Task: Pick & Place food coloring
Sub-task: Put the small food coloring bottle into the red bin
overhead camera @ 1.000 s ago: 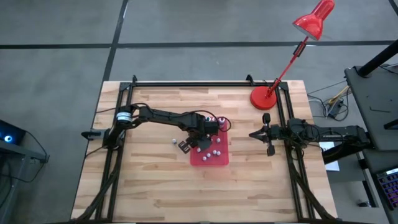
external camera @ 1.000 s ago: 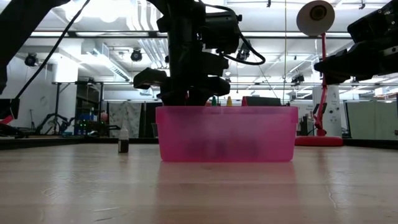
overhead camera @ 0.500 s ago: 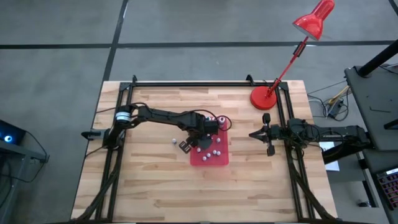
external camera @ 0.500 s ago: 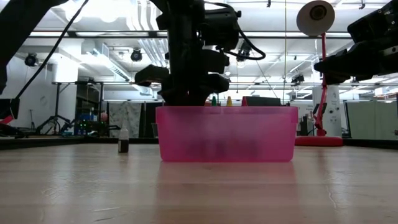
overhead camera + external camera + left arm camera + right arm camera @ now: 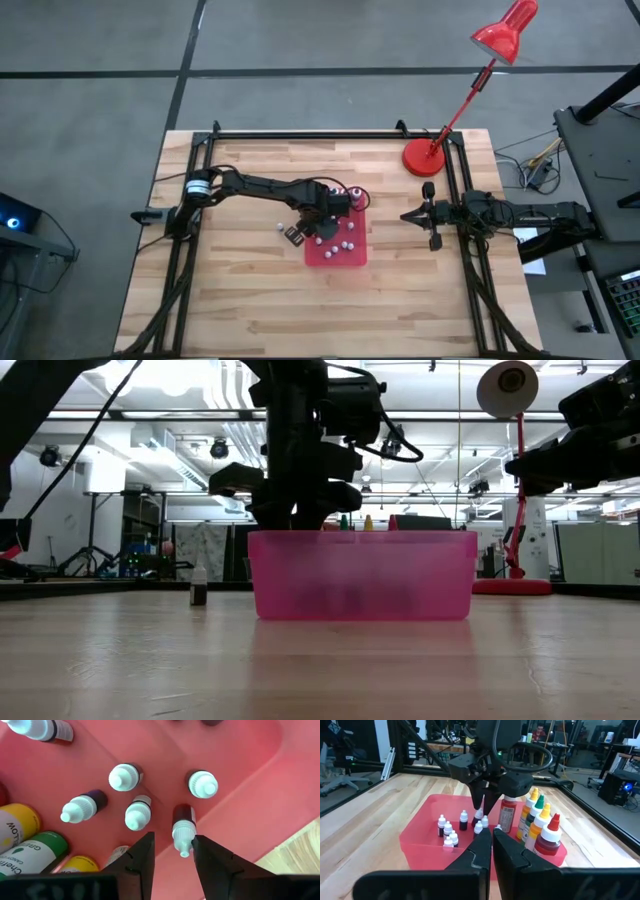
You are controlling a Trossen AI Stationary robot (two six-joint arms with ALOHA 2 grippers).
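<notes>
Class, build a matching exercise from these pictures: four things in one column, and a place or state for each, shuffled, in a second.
1. left pincer
2. right pincer
3. lone small bottle
4. red desk lamp

A. shut, waiting right of the pink bin
B. standing on the table outside the bin
C. at the table's far right corner
D. over the bin, around a white-capped bottle

Pairs: 1-D, 2-A, 3-B, 4-C

The left gripper [image 5: 303,236] is shifting slightly toward the left edge of the red tray [image 5: 355,255], with a small bottle [image 5: 183,829] between its fingers.
</notes>
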